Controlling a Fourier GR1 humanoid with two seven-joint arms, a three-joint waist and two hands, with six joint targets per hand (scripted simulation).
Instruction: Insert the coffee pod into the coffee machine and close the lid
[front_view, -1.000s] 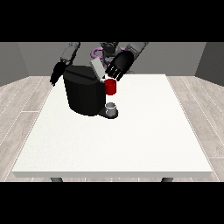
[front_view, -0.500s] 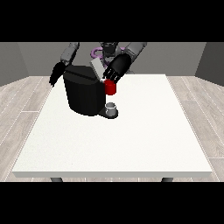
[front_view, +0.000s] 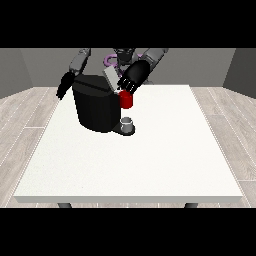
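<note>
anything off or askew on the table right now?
Nothing spilled or toppled. The black coffee machine stands upright on the white table, its grey lid raised at a tilt. The hand at the view's right is over a red thing at the machine. A small grey thing sits on the machine's base.

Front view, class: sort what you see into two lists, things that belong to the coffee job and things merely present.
Job: black rounded coffee machine; its raised grey lid; hand at the view's right; red thing at the machine.
Merely present: small grey cup; white table.
</note>
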